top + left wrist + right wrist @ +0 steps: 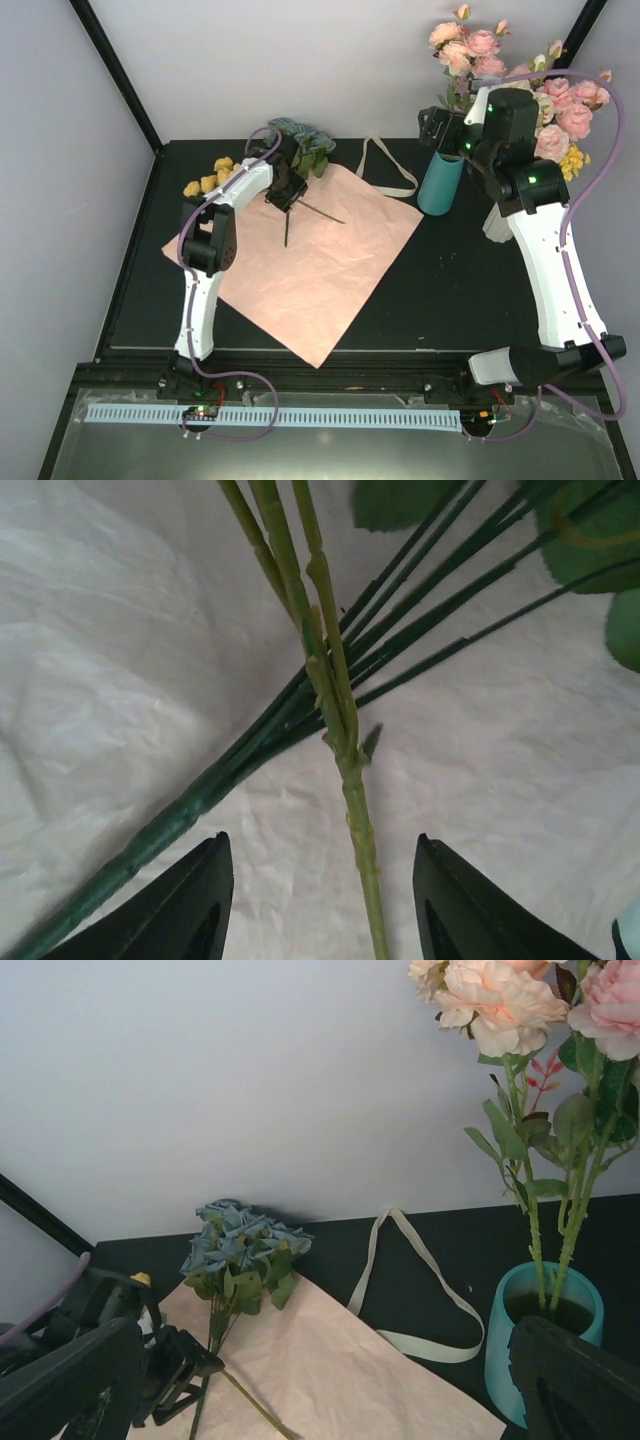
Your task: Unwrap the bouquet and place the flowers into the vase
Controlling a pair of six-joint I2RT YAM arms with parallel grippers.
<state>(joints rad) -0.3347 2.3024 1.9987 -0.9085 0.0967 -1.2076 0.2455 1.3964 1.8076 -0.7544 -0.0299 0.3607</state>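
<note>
The left gripper (320,840) hangs low over the pink paper (320,270). Its two black fingers (205,900) are partly open, with a gap between them. A light green stem (335,710) runs right through that gap, but neither finger touches it. Dark green stems (420,620) cross under the light one, just ahead of the fingers. The paper lies flat and open under the gripper. The blue flowers (300,140) lie just past the gripper, at the far edge of the paper. The yellow flowers (210,178) lie on the black table (150,300), near the gripper's left side.

The right gripper (330,1340) is up high and opened very wide, with nothing in it. The teal vase (500,1350) stands right below its right finger. Some pink roses (490,1000) already stand in this vase, with their stems down inside. The cream ribbon (410,1290) lies loose on the table, between the vase and the paper. A white vase (493,228) stands just beside the teal one, mostly hidden by the right arm.
</note>
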